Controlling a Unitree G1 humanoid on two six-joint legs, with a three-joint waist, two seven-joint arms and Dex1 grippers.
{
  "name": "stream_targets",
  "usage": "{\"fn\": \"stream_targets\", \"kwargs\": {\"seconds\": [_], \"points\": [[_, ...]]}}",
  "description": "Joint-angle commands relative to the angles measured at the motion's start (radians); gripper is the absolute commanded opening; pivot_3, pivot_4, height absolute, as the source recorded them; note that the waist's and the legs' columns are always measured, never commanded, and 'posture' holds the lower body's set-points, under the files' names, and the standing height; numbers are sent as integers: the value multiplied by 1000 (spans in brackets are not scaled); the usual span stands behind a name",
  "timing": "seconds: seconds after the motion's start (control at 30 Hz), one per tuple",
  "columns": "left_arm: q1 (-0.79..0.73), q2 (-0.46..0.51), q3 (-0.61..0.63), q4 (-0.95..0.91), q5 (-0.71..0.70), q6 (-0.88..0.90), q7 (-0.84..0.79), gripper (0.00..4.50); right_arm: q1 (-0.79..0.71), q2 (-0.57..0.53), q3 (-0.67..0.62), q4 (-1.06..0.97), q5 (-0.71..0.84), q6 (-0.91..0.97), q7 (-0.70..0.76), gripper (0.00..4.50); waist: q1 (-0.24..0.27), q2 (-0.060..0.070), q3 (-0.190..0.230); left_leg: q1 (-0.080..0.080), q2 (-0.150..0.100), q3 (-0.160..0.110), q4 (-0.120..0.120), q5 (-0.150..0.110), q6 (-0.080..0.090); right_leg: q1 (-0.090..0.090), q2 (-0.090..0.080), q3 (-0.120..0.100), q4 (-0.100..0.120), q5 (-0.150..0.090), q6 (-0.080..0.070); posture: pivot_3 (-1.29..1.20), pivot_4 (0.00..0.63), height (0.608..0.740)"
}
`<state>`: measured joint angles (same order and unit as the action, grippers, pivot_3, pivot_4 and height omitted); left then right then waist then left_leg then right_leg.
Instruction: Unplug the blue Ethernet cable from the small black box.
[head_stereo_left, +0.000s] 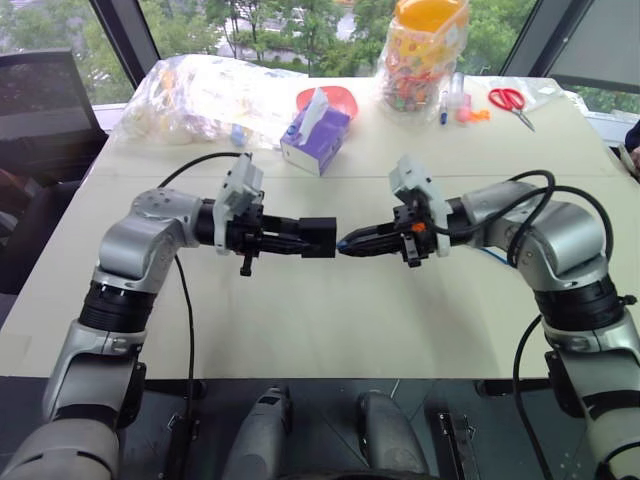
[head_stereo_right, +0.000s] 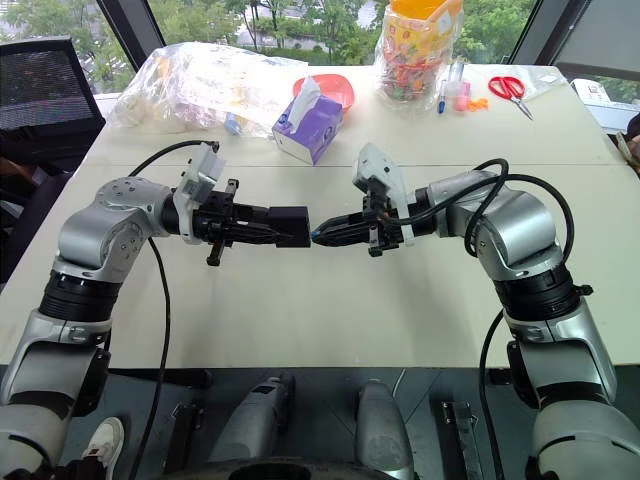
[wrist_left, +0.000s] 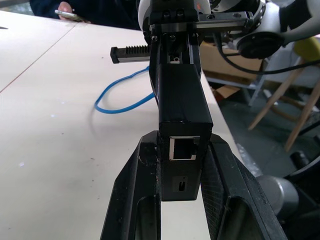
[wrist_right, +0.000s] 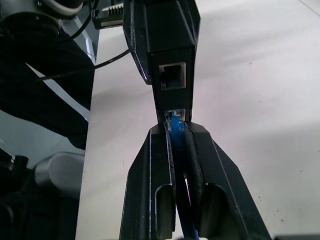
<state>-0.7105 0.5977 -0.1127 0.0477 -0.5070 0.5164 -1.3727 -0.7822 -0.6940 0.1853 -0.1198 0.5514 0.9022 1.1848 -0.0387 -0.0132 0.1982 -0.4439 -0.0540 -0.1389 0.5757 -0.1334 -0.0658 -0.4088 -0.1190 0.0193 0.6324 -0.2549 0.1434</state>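
Note:
The small black box (head_stereo_left: 318, 237) hangs above the table, with my left gripper (head_stereo_left: 303, 240) shut on its sides; one empty port faces the left wrist view (wrist_left: 184, 148). My right gripper (head_stereo_left: 345, 243) meets the box from the opposite side, tip to face. In the right wrist view its fingers (wrist_right: 150, 165) are shut on the clear-blue plug of the blue Ethernet cable (wrist_right: 174, 123), and the plug's tip sits at the box's lower port, below a second empty port. The cable's slack loops over the table (wrist_left: 117, 104) behind the box.
A purple tissue box (head_stereo_left: 315, 130), a red bowl (head_stereo_left: 338, 97), a clear plastic bag (head_stereo_left: 200, 95), a jar of sweets (head_stereo_left: 425, 50) and red scissors (head_stereo_left: 510, 100) lie along the far side of the beige table (head_stereo_left: 330, 310). A person's hand holds a phone (wrist_left: 70, 15).

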Motion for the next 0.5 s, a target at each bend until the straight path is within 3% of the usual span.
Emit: {"fn": "stream_targets", "kwargs": {"seconds": [0.03,0.27,0.4,0.5], "points": [[7,13,18,-32,-8,-20,-5,493,15,-48,-53,59,-28,-38,-10,47,3,0,0,0,0,0,0,0,0,0,0,0,0,0,0,0,150,728],[30,25,29,-41,0,-36,9,493,90,-104,-57,132,-113,-156,-24,47,0,0,0,0,0,0,0,0,0,0,0,0,0,0,0,0,150,728],[24,-35,26,32,78,-146,113,493,119,-38,-47,275,-305,-395,-240,47,-2,0,0,1,0,1,1,0,0,0,0,0,0,1,0,0,150,728],[12,-98,1,102,136,-221,173,493,102,27,-52,429,-391,-467,-383,47,0,0,0,1,0,1,2,0,0,1,0,0,0,2,0,0,150,728]]}}
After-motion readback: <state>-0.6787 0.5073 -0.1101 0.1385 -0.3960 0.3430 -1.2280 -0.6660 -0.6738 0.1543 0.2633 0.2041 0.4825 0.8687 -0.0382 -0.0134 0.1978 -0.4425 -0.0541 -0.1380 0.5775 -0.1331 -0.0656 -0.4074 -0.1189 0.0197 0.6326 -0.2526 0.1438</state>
